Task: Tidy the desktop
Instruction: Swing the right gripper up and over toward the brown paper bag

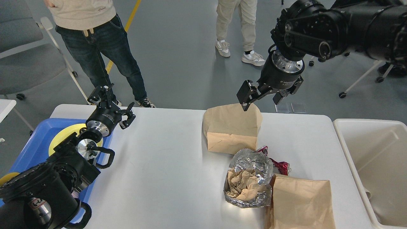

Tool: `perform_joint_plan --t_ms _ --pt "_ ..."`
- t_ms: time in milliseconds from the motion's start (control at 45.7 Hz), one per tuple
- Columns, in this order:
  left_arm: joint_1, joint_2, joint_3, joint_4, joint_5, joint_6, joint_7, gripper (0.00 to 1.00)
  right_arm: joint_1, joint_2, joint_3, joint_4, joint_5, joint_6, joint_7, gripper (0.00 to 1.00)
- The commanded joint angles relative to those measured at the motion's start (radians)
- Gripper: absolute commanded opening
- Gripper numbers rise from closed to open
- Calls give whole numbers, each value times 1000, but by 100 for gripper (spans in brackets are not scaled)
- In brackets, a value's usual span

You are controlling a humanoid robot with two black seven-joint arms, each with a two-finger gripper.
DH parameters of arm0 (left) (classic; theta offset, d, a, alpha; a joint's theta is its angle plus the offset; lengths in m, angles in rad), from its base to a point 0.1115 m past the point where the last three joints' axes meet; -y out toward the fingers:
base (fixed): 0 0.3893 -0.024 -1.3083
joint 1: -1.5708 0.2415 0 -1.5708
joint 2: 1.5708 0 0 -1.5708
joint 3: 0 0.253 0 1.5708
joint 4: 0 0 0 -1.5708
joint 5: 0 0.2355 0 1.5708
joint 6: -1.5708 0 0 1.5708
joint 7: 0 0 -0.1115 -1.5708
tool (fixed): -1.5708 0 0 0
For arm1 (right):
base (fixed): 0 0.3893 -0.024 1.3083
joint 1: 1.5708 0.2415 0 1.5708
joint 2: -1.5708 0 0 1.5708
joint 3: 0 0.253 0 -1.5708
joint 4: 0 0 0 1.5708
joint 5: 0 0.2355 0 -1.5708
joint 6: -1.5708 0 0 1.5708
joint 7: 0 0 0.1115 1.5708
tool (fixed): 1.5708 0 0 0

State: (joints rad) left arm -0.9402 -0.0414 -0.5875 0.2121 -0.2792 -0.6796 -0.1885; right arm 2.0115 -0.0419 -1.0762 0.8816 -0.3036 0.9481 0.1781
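Note:
The white desktop (165, 152) fills the lower view. On it lie a brown paper bag (231, 127) at the back middle, a crumpled foil bag (249, 178) stuffed with brown paper, a red wrapper (279, 165) behind the foil, and a second brown paper bag (300, 203) at the front right. My right gripper (259, 103) is open and hangs high above the desktop. My left gripper (111, 103) is open and empty above the desktop's back left corner.
A blue tray (30, 149) with a yellow plate (65, 135) sits at the left edge. A cream-white bin (375, 165) stands at the right. People stand behind the desk, and chairs are at the far left and right.

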Motion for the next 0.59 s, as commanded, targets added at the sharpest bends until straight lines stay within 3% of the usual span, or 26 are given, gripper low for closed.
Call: perform_joint_plan --t_ms 0,88,307,569 --pt "0 0 0 0 0 0 0 96 16 -44 21 4 4 12 0 100" --pt "0 0 0 0 0 0 0 96 -66 -58 22 -45 8 -41 -2 100" --pt "0 0 0 0 0 0 0 96 -465 -53 58 -324 138 -333 -3 100" --pt "0 0 0 0 0 0 0 96 -764 10 166 -601 187 -439 -5 100"
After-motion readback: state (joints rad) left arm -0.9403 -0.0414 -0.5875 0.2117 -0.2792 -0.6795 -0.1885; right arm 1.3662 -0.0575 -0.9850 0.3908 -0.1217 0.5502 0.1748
